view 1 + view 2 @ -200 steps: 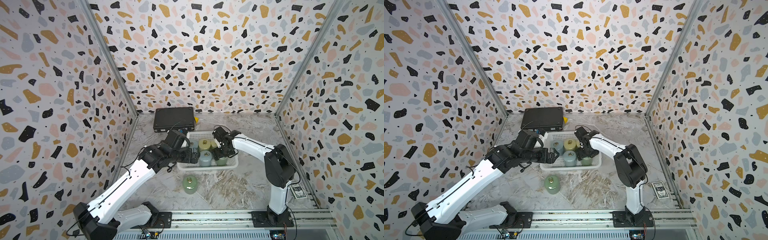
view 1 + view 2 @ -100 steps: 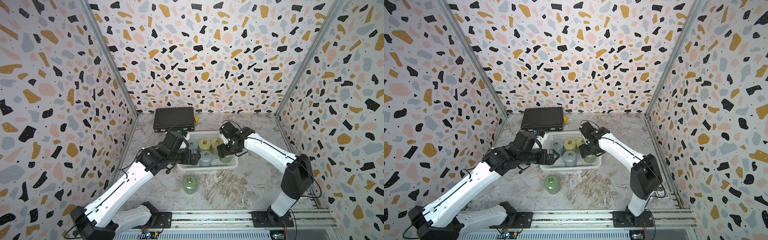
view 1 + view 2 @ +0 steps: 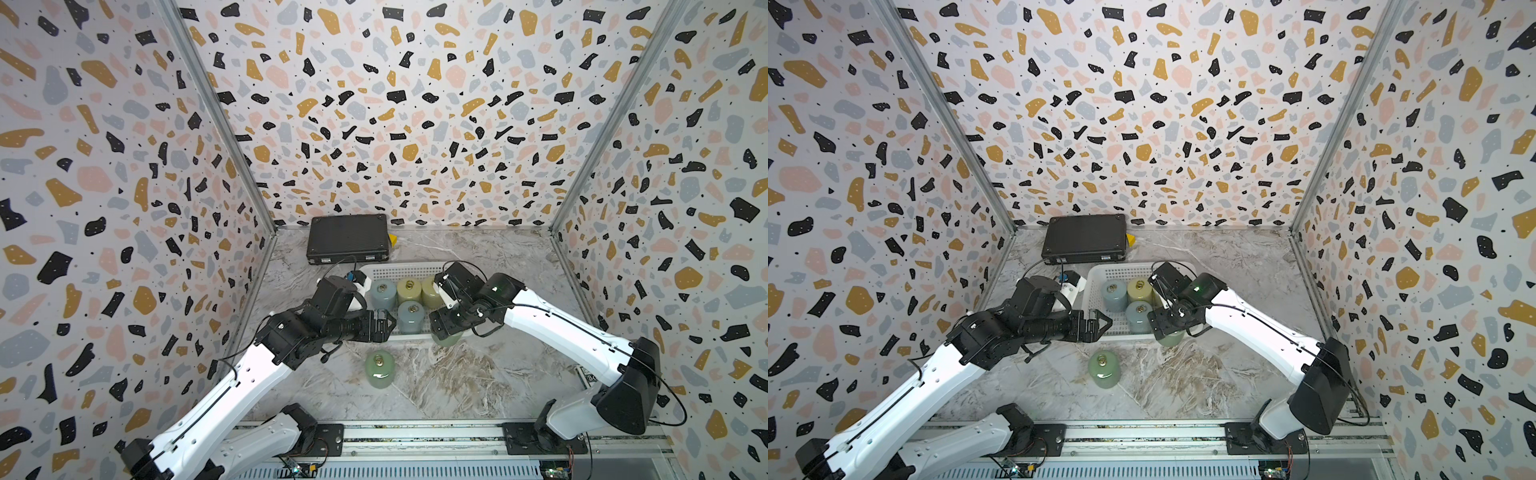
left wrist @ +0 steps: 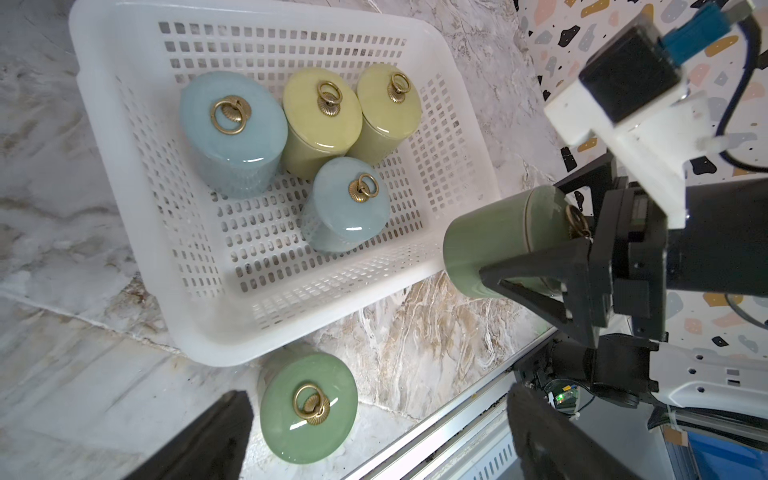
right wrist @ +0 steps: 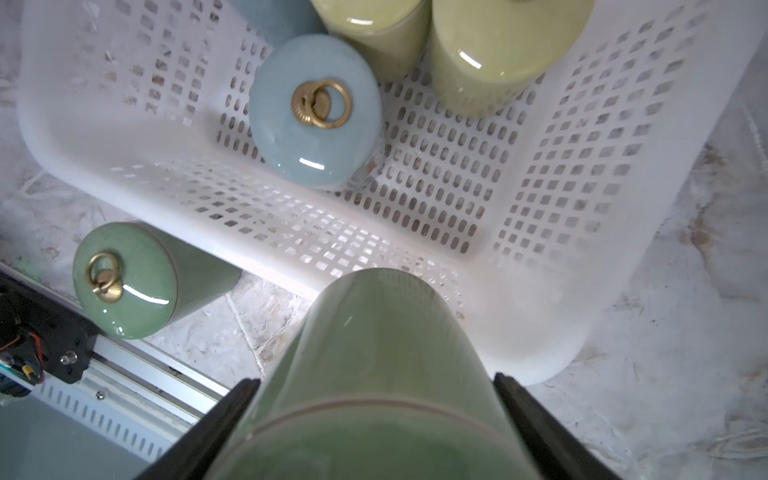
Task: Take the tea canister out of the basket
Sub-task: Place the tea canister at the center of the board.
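Clasping the green tea canister point(image 5: 374, 332), right end effector point(image 5: 374, 380) hangs above the basket rim point(image 5: 540, 340)

White basket point(image 4: 99, 137), green tea canister point(image 4: 486, 245)

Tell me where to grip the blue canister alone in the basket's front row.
Come down from above and grip the blue canister by its round body just under the lid, closing from its left and right, where the basket floor is bare. Yellow canisters stand close behind it; its small brass ring lies on the lid.
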Available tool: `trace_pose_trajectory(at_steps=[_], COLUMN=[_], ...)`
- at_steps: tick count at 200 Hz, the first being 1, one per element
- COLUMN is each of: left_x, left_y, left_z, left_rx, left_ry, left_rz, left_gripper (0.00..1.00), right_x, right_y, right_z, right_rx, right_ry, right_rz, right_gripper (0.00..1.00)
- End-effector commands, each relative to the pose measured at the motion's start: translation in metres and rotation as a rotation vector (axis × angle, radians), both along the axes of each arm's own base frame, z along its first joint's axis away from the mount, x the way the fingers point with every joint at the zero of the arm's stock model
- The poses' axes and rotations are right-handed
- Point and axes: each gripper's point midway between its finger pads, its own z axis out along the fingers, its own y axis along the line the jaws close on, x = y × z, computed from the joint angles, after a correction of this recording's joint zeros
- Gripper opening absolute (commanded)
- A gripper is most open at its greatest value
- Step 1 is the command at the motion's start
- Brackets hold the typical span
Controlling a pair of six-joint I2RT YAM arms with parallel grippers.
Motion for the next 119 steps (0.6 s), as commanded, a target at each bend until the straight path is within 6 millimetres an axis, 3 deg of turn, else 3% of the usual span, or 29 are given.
trace_pose_trajectory(at_steps=[1,45,74,79,119], left_x=[-0.009,-0.022,-0.029,-0.031,-0.038], left_y=[0.007,0.016,0.019,0.020,0.025], left_z=[-0.003,-0.006,-0.009,-0.009,-0.011], left_rx=[-0.006,-0.022,-0.013,-0.014,-0.018], left_ry=[0.015,0.025,0.048,0.051,0.052], left_rz=[0.012,0.019,0.015,0.013,0.019], left_gripper=[1.00,1.00,0.99,1.00,1.00], right_x=[-0.011,-0.034,-0.037,-0.047,-0.053], right_y=[0.008,0.037,0.053,0.061,0.078], right_z=[0.010,-0.013,-0.026,-0.028,-0.042], right_rx=[0.042,0.051,0.040,0.037,0.015], right_ry=[-0.029,0.001,0.006,0.009,0.015], right_rz=[-0.021,0.018,0.029,0.063,0.097], right_gripper=[0.77,0.76,0.77,0.77,0.77])
